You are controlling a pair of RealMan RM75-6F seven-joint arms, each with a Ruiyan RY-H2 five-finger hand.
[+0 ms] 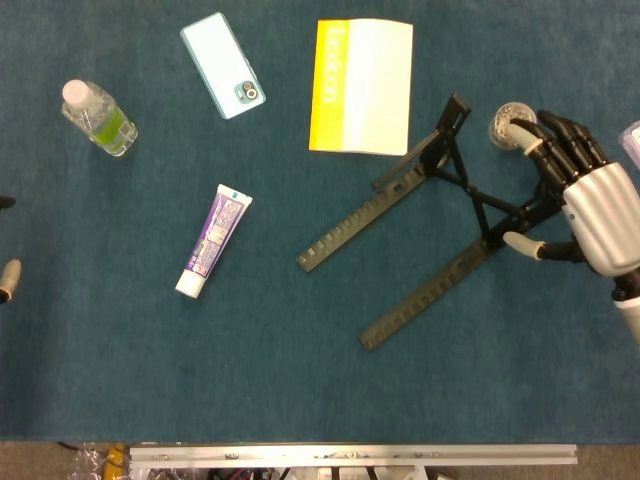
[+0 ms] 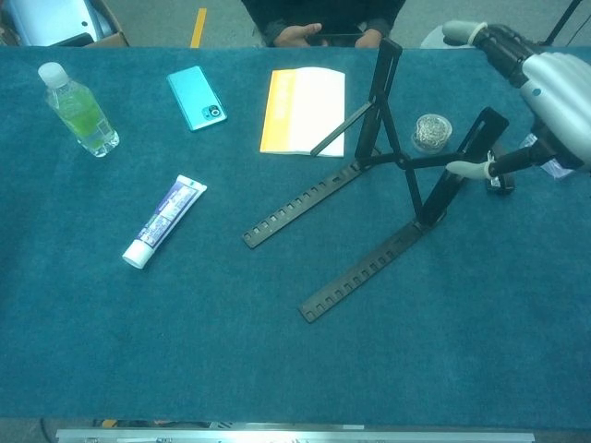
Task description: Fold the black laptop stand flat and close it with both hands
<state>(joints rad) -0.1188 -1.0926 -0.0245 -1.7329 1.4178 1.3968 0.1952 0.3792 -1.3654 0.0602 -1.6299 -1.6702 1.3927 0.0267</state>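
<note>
Head view: your right hand point(image 1: 588, 210) sits at the right end of the black laptop stand point(image 1: 430, 230), fingers extended over its upright and thumb just beside it; whether it grips cannot be told. Only fingertips of your left hand point(image 1: 8, 275) show at the left edge.

Chest view: the stand point(image 2: 388, 185) stands unfolded on the blue tabletop point(image 2: 185, 351), near a yellow booklet point(image 2: 303, 111).

Right hand point(image 1: 590, 205): glossy silver-grey shell over the back, black segmented fingers point(image 1: 560, 140) with pale cream tips, cream-tipped black thumb, grey-white wrist cuff below; left hand point(image 1: 8, 275): only a pale tip and black bit at frame edge.
</note>
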